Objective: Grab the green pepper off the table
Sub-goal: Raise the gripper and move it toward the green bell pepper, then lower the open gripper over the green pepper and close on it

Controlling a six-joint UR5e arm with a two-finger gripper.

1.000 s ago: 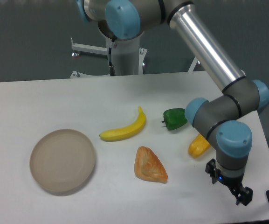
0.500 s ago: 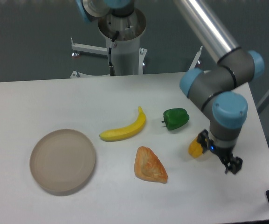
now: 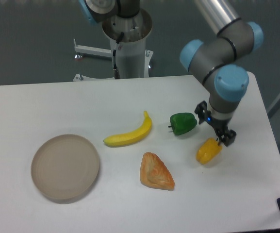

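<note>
The green pepper (image 3: 183,123) is small, glossy and dark green, and lies on the white table (image 3: 42,104) right of centre, its stem pointing left. My gripper (image 3: 213,125) hangs just right of it, above the table, fingers pointing down and spread apart with nothing between them. One fingertip (image 3: 199,110) is close to the pepper's right side; the other is over the yellow pepper (image 3: 207,151).
A banana (image 3: 129,133) lies left of the green pepper. A croissant-like pastry (image 3: 155,172) lies in front of it. A round beige plate (image 3: 65,167) sits at the front left. The arm's base column (image 3: 129,43) stands behind the table.
The gripper has moved up and to the left, from the table's front right corner to just right of the green pepper. The objects have not moved.
</note>
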